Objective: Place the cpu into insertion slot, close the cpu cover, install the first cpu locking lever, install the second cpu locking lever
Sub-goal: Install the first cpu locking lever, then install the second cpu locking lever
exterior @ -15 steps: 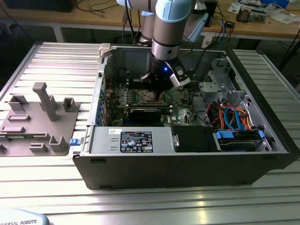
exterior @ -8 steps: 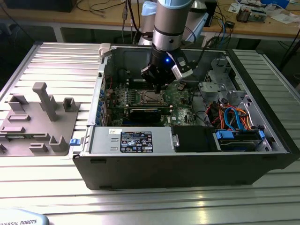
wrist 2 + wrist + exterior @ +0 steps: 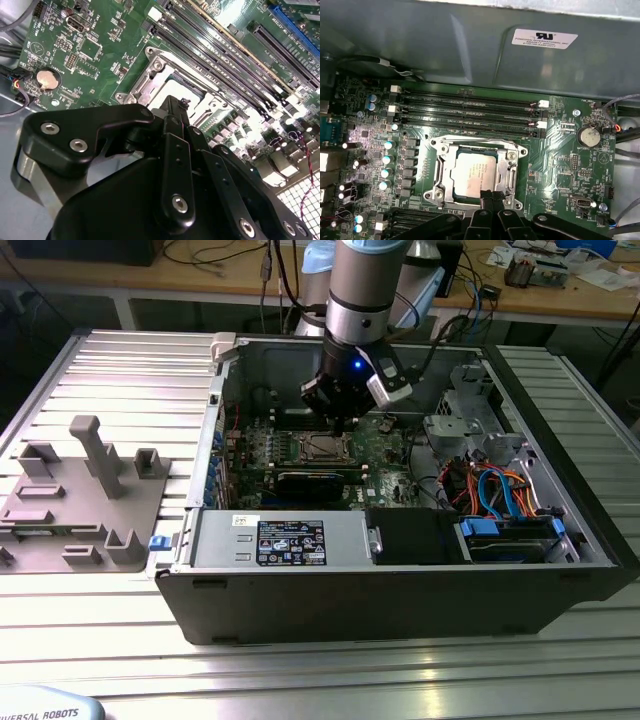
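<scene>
The cpu (image 3: 474, 172) lies in the insertion slot (image 3: 442, 170) with the cpu cover (image 3: 512, 167) seemingly down around it; the tool (image 3: 487, 196), fingers together and empty, hovers at its edge.

- Grey plastic fixture (image 3: 85, 495) on the ribbed counter (image 3: 120, 370), left of frame.
- Coin battery (image 3: 588, 135) at right.
- Orange and blue cables (image 3: 500, 490), right.

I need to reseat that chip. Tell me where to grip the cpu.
Grip the cpu from straight above: it lies flat in the insertion slot, metal frame close around its edges, so only its top face is free. The claw hovers at one edge.
</scene>
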